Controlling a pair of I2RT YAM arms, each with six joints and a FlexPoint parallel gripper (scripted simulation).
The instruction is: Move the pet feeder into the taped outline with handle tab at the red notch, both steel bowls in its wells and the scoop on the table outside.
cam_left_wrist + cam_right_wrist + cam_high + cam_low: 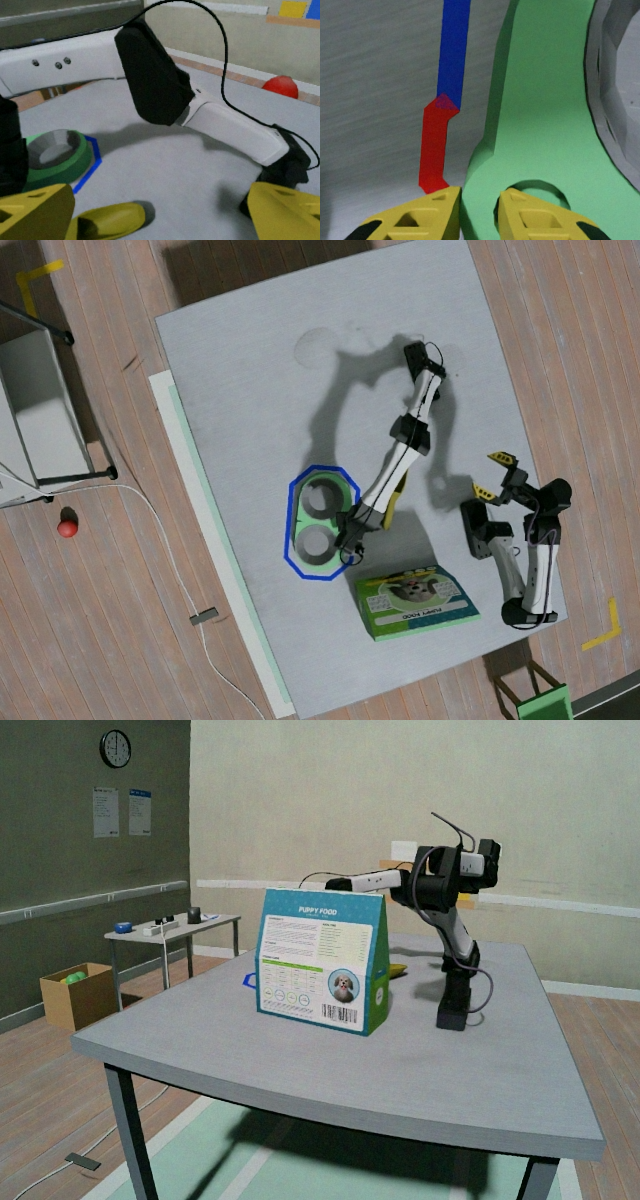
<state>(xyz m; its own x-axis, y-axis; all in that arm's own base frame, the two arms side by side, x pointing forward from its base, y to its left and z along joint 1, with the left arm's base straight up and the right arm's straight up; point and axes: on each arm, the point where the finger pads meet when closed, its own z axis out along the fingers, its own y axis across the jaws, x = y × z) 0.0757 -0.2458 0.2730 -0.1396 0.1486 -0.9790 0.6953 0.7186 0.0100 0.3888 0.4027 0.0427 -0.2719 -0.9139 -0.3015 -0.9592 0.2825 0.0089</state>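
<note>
The green pet feeder is within the blue taped outline where visible in the top view; the arm hides its tab side. Both steel bowls sit in its wells and look level. My right gripper is shut on the handle tab, one finger in its hole, beside the lower end of the red notch. The yellow scoop lies on the table outside the outline. My left gripper is open and empty above the table.
A puppy food bag stands near the outline and scoop, and hides the feeder from the exterior view. My right arm passes over part of the scoop. The left arm stands at the table's right edge in the top view.
</note>
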